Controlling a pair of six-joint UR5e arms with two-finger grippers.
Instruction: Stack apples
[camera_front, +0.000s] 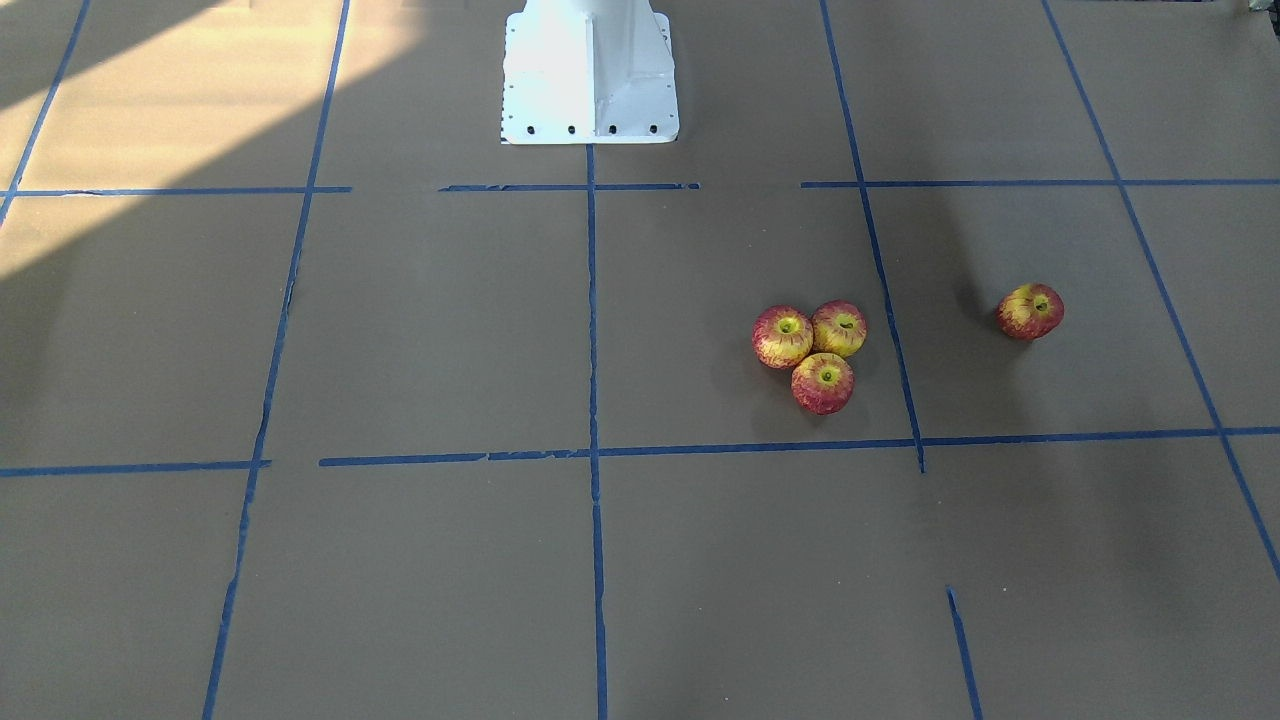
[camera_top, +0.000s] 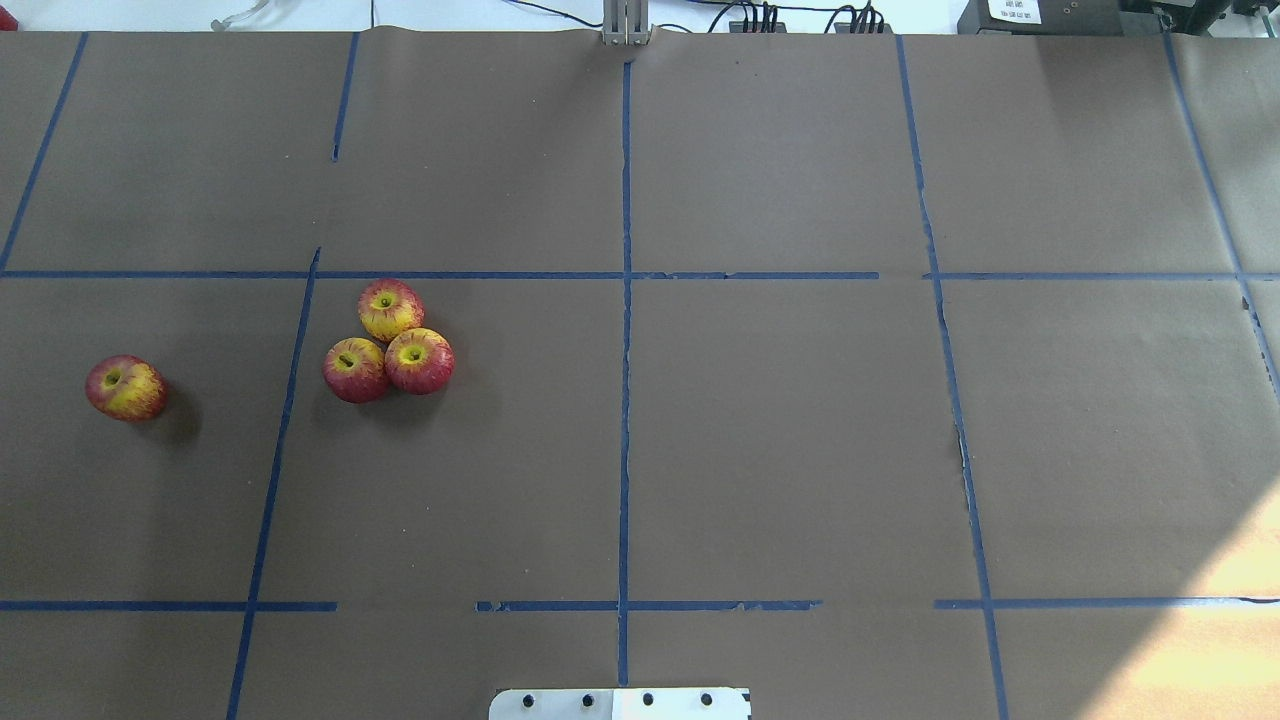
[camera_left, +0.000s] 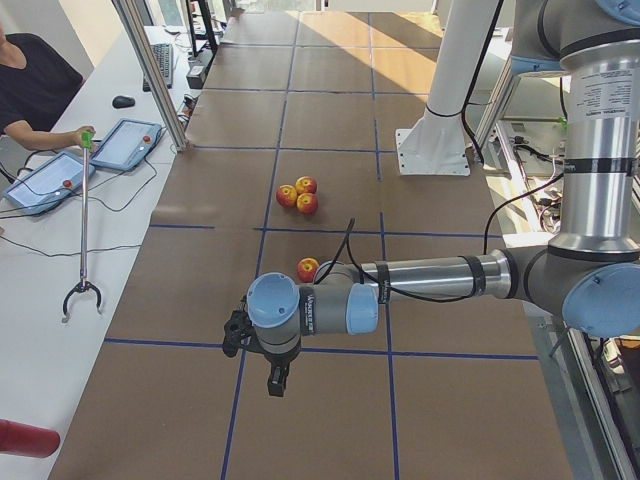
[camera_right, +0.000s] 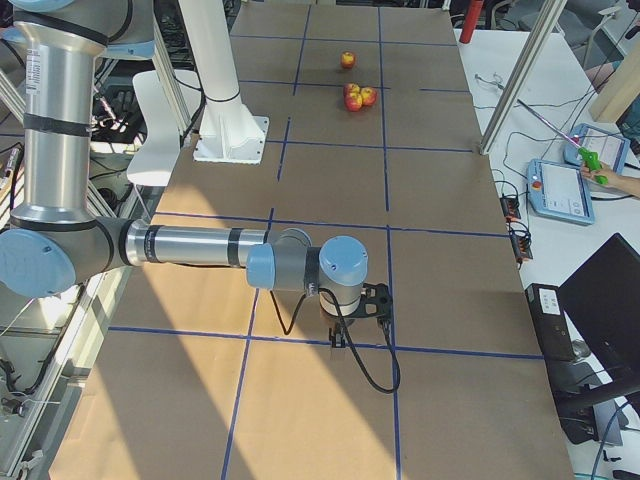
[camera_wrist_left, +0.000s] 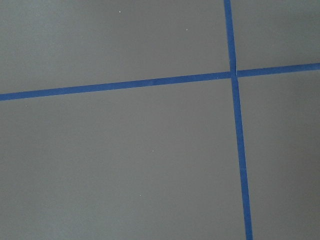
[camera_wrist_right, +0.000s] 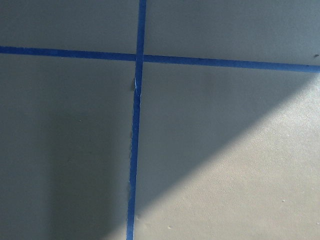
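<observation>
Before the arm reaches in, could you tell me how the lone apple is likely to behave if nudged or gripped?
The lone apple is round and lies tilted, its dimple off to one side, so a nudge would probably roll it across the flat paper. Its curved skin may slip from an off-centre pinch.
</observation>
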